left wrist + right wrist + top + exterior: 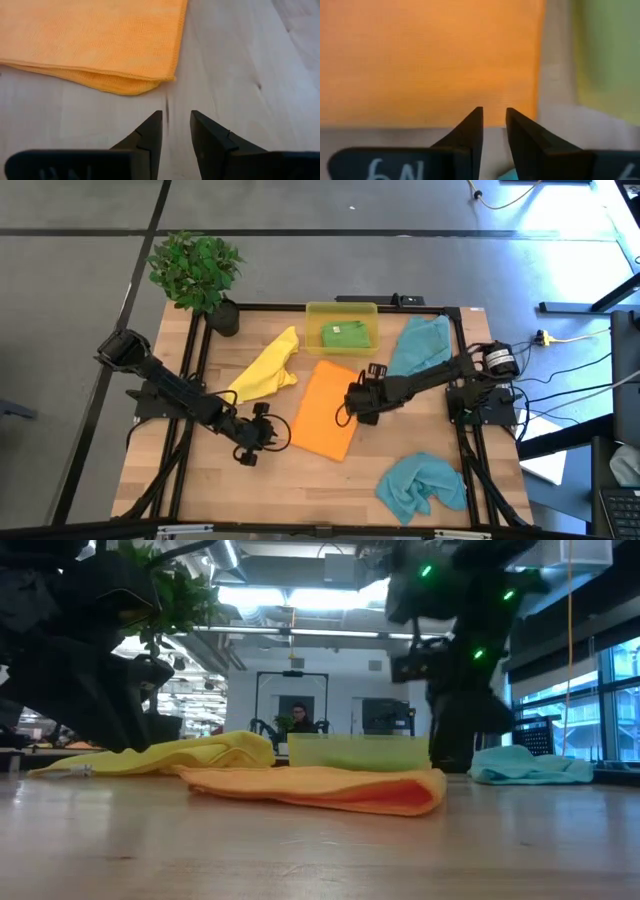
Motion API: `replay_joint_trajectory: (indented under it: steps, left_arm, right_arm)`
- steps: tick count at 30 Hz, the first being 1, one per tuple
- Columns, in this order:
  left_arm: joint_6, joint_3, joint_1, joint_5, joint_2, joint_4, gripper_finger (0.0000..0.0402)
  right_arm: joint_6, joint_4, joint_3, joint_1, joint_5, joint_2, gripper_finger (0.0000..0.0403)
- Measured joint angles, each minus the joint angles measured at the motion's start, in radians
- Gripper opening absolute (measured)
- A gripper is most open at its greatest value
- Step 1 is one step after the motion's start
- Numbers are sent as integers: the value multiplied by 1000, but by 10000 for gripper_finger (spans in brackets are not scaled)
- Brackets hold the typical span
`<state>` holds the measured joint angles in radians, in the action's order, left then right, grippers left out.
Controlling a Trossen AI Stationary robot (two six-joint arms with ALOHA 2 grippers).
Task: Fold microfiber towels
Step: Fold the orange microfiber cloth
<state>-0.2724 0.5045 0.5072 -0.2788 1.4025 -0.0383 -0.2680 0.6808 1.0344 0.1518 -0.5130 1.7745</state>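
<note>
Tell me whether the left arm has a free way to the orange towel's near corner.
Probably yes. The left gripper hovers just short of the folded orange towel, its jaws slightly apart and empty, with only bare table between them.

Hardly any writing is showing here. Pale handwritten marks are sitting on the right gripper [494, 114] housing in its wrist view: what looks like "6N" on one side, and a cut-off stroke at the other edge. Nothing else readable is turning up anywhere.
</note>
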Motion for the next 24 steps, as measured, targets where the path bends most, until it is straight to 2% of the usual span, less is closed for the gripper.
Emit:
replay_joint_trajectory:
  steps: [7,10,14,18,24]
  left_arm:
    - [-3,0,18,-59,0,-14,92]
    - [-3,0,20,-76,0,-50,92]
    - [-6,0,21,-77,0,-100,92]
    - [-6,0,36,-101,0,-162,92]
    - [-5,0,39,-122,0,-202,92]
  right_arm:
    - [-136,-14,0,138,40,-53,87]
    - [-106,-130,0,226,78,-51,87]
    - [8,-373,-26,335,114,-45,94]
    - [45,-528,-33,407,127,-45,133]
    - [113,-614,-34,448,121,5,230]
